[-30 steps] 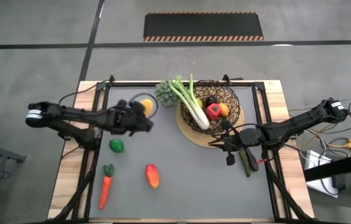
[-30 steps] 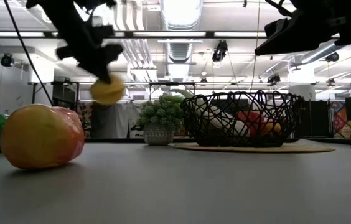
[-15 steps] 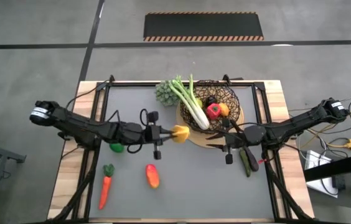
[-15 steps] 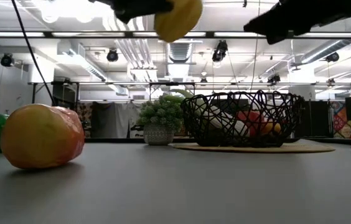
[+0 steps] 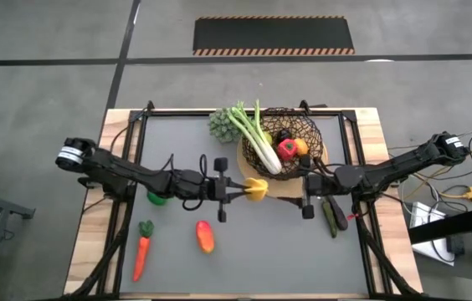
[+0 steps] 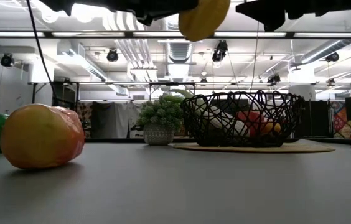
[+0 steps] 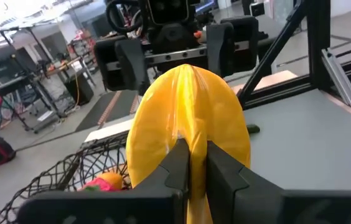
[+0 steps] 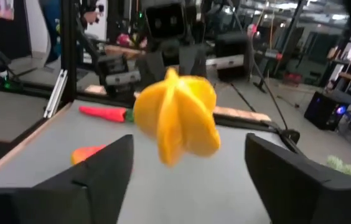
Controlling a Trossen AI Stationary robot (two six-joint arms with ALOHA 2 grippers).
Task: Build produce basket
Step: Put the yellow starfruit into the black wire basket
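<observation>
Left tool (image 5: 238,190) clenched on a yellow ridged fruit (image 5: 255,189), held up off the counter (image 5: 269,242); in the left wrist view both fingers (image 7: 178,163) pinch the fruit's middle seam. Fruit sticks out ahead of the left tool, just short of the basket (image 5: 290,134) rim, and sits between the two tools.

Right tool (image 5: 305,191) released, fingers spread wide, facing the fruit from the opposite side, not touching it. Right wrist view shows the fruit centred between its two fingers (image 8: 104,169) but farther out.

Basket sits on a tan mat (image 5: 286,179), just beyond the right tool. Inside: leek (image 5: 254,134), red piece (image 5: 287,149), orange piece (image 5: 301,148). Green bushy piece (image 5: 219,124) just outside the basket rim, on the left tool's side.

Dark green piece (image 5: 331,218) lies on the counter just beside the right arm. Behind the left tool, along its arm: green round piece (image 5: 157,197) partly under the arm, carrot (image 5: 141,248) and red-orange piece (image 5: 205,236) on the counter well apart from the basket.
</observation>
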